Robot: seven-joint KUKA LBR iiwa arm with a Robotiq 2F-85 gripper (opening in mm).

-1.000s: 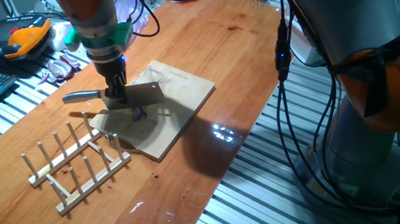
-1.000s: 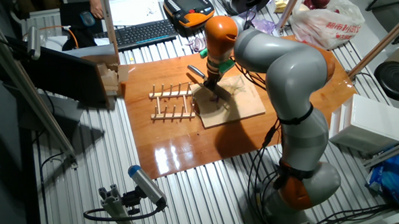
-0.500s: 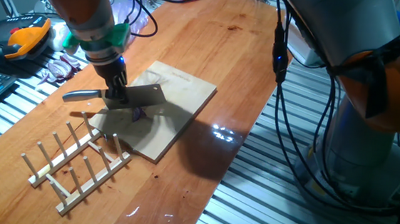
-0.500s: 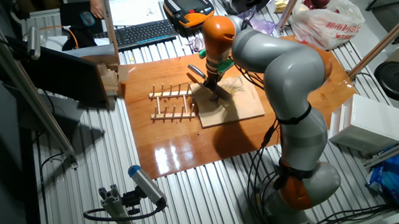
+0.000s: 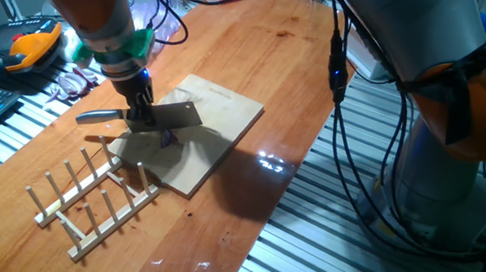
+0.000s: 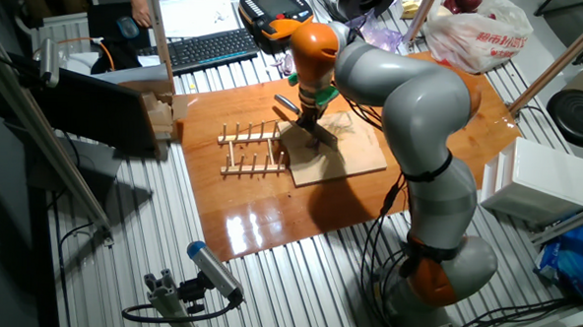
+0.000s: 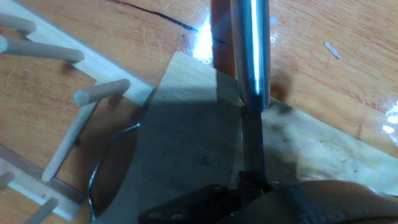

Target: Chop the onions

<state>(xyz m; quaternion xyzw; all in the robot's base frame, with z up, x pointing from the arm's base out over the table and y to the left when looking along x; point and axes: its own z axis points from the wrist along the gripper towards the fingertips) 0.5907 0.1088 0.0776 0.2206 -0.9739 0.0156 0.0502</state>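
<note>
Clamped on a small cleaver (image 5: 145, 114): gripper (image 5: 141, 111) pointing down, fingers (image 5: 140, 102) pinching the tool where blade meets metal handle, handle sticking out toward 9 o'clock, flat blade toward 3 o'clock. Blade hovering low over the wooden cutting board (image 5: 217, 130), just above the onions (image 5: 170, 137), a small purple bit lying on the board at the blade's lower edge. Whether edge and onion touch: cannot tell. From the hand view, the shiny handle (image 7: 250, 50) running up toward 12 o'clock, the pale board (image 7: 180, 149) below and the peg rack at left; onion hidden there.

Nearest, at 7 o'clock of the board: wooden peg rack (image 5: 89, 195) lying on the table (image 5: 258, 59), its end close against the board's near corner. Farther off, at 10 o'clock of the gripper: loose pile of purple onion strips (image 5: 74, 80) at the table edge, then an orange teach pendant (image 5: 31, 43) beyond it.
</note>
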